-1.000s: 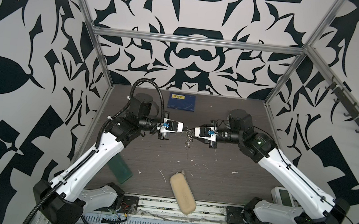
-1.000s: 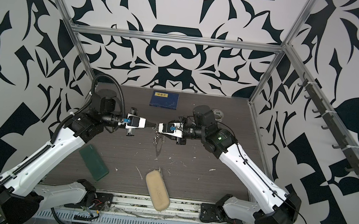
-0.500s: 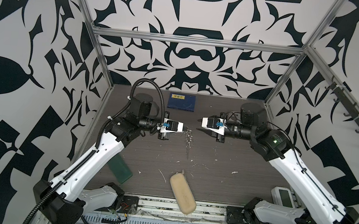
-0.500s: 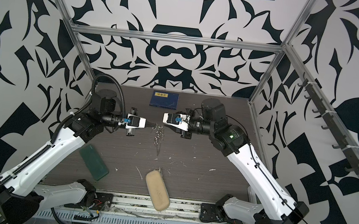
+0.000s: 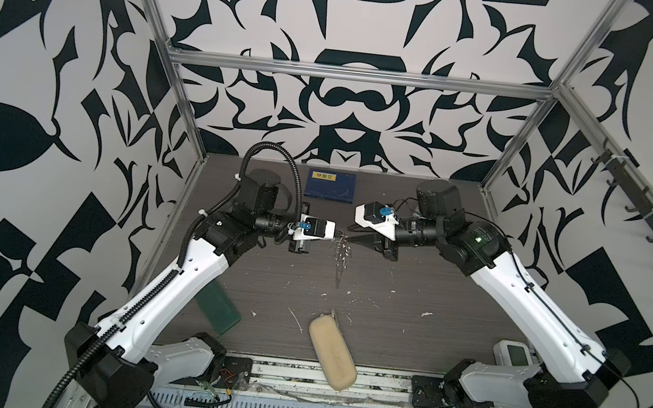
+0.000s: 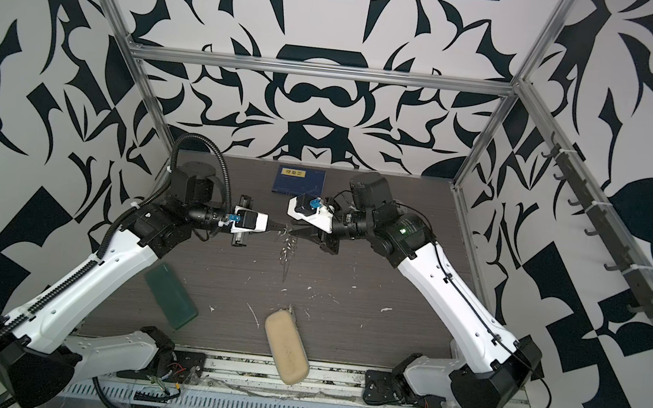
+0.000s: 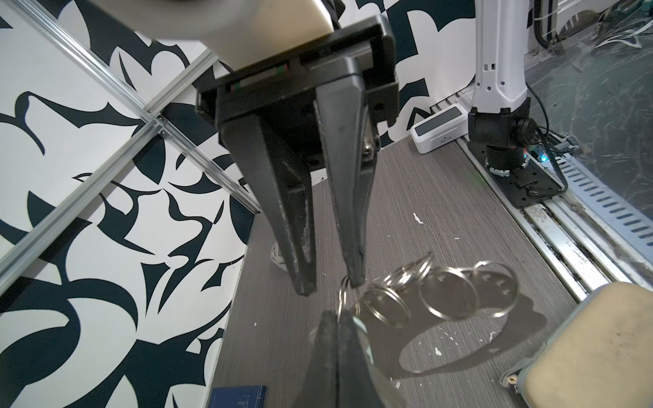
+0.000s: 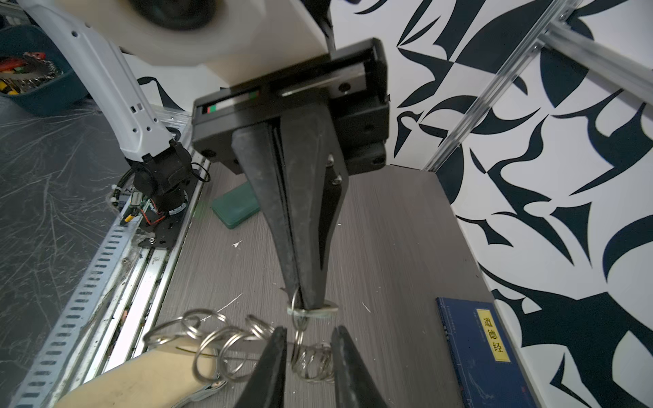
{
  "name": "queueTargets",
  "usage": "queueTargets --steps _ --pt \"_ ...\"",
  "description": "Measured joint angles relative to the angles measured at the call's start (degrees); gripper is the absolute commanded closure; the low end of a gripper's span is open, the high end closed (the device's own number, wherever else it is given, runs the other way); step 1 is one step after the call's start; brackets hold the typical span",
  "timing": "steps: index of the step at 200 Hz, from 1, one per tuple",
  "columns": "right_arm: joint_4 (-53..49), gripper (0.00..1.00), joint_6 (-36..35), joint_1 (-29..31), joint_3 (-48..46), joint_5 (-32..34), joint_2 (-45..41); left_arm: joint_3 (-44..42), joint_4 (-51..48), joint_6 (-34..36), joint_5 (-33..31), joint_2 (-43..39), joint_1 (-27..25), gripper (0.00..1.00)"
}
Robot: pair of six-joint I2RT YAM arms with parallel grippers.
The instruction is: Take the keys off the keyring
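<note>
Grey wood-grain surface (image 8: 388, 247) lies below; my left gripper (image 8: 305, 303) clamps the keyring (image 8: 256, 325), and my right gripper (image 8: 310, 333), narrowly parted, straddles 1 of its rings straight ahead.

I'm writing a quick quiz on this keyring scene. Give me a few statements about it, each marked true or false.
1. The left tool is shut on the keyring. True.
2. The keyring lies flat on the table. False: its chain of rings hangs from the left tool, casting a shadow below.
3. The right tool is clamped tight, its jaws together. False: its jaws stand apart, with a small ring between them.
4. A blue book lies at the far end of the table. True.
5. The green case lies on the right tool's side. False: it lies on the left tool's side.
</note>
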Motion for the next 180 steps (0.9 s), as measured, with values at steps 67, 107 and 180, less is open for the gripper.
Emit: queueTargets --steps 67,107,180 --pt "-2.01 0.88 -0.52 0.00 1.14 -0.72 0.63 0.57 0.09 -0.02 0.02 0.00 0.00 1.00" --pt "-3.02 0.99 -1.05 0.00 1.46 -0.66 1.46 0.66 -0.04 -0.02 0.04 0.00 0.00 1.00" --pt "0.02 1.00 -1.86 -1.38 -1.20 -1.29 -0.17 0.66 -0.04 -1.75 -1.22 -0.07 0.31 1.00"
